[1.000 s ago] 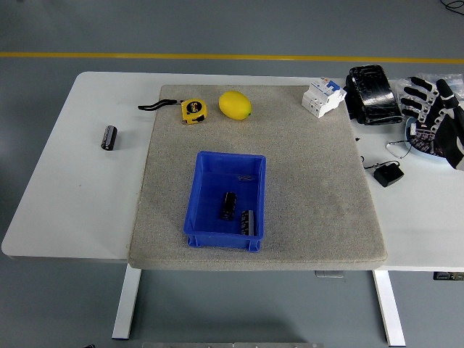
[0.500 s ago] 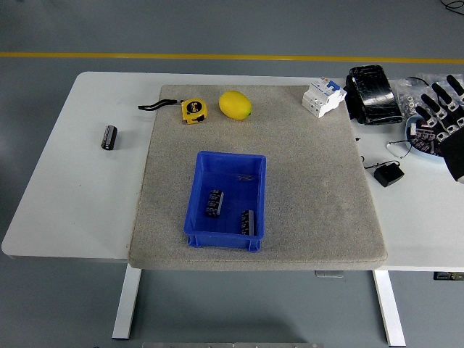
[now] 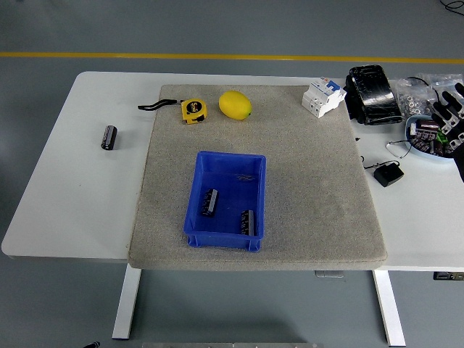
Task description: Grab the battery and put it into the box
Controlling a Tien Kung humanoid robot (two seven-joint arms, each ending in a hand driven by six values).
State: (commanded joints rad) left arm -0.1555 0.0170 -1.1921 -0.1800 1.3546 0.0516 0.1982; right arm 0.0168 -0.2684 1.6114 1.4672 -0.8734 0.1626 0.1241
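Nearest me, the blue plastic box point(image 3: 225, 233) sits on the grey mat with two black cylindrical batteries point(image 3: 209, 201) lying in it. Farther off, the one loose black battery point(image 3: 109, 137) lies on the bare white worktop point(image 3: 65, 188), left of the mat, its long axis running roughly near to far. My right hand point(image 3: 450, 118), fingers spread and empty, hovers at the far right edge, well apart from it, so my unseen left arm would likely suit better.
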